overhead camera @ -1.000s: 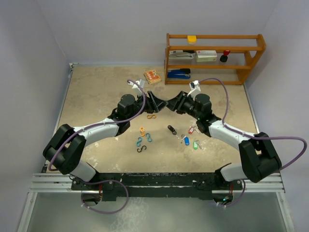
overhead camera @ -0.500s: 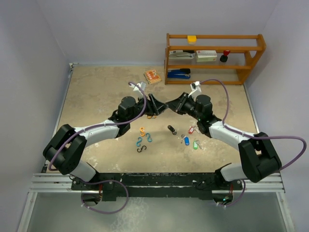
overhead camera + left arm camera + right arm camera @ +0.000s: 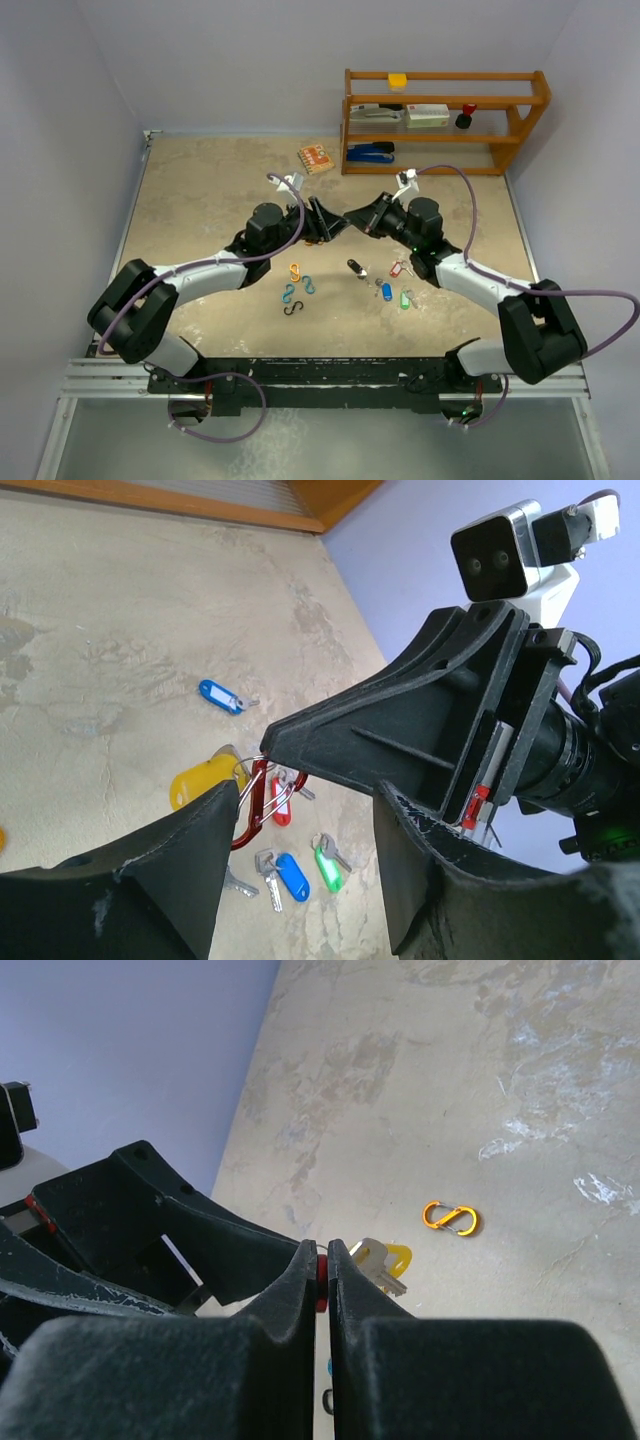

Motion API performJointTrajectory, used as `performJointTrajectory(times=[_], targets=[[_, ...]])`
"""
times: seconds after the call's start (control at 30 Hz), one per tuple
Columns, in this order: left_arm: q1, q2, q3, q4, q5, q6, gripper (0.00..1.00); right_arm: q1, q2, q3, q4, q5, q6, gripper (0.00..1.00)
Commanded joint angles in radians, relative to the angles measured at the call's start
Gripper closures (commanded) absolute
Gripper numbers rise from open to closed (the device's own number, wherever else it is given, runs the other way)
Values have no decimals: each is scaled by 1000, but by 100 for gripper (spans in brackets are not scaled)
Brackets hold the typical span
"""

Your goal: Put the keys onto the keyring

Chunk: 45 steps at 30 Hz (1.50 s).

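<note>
Since a second ago both wrists have been drifting slightly to the right over the middle of the table (image 3: 200,190), and the orange S-clip (image 3: 450,1218) that showed below them is now mostly covered in the top view.

The right gripper (image 3: 322,1262) is pinching the top end of the keyring (image 3: 252,805), a red carabiner, with its fingertips pressed together on it. One key with a yellow tag (image 3: 200,782) is hanging on the ring, just beside that pinch point and above the table. The left gripper (image 3: 328,222) is facing it tip to tip, with its jaws standing wide apart on either side of the right gripper's tips. The ring's lower end is running in behind one left finger (image 3: 170,880), so whether it is touching there cannot be told.

Other keys are lying loose on the table, nearer than the grippers and to their right: a black-tagged key (image 3: 354,267), a red-tagged key (image 3: 396,269), a blue-tagged key (image 3: 386,291) and a green-tagged key (image 3: 405,299).

Both arms are reaching far and inward, forearms angling toward each other and wrists meeting above the middle of the table.

From above the ring is too small to make out between the black fingers. In the right wrist view only a sliver of red is showing.
</note>
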Motion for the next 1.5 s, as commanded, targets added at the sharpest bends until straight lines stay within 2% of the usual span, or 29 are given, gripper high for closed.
performJointTrajectory(times=[0.0, 0.23, 0.57, 0.7, 1.0, 1.47], targets=[[9, -90, -63, 42, -144, 44, 45, -29, -58, -16, -16, 59, -41, 100], [10, -180, -155, 161, -241, 1, 44, -51, -80, -35, -25, 65, -44, 100], [10, -190, -148, 0, -332, 10, 45, -54, -51, 45, -153, 176, -210, 100], [10, -192, -171, -26, -351, -16, 45, -54, 6, 113, -213, 229, -286, 100], [10, -194, -207, -51, -361, -25, 46, -70, 149, 234, -233, 341, -385, 100], [9, -131, -127, -245, -416, 9, 46, -200, 433, 488, -238, 250, -404, 100]])
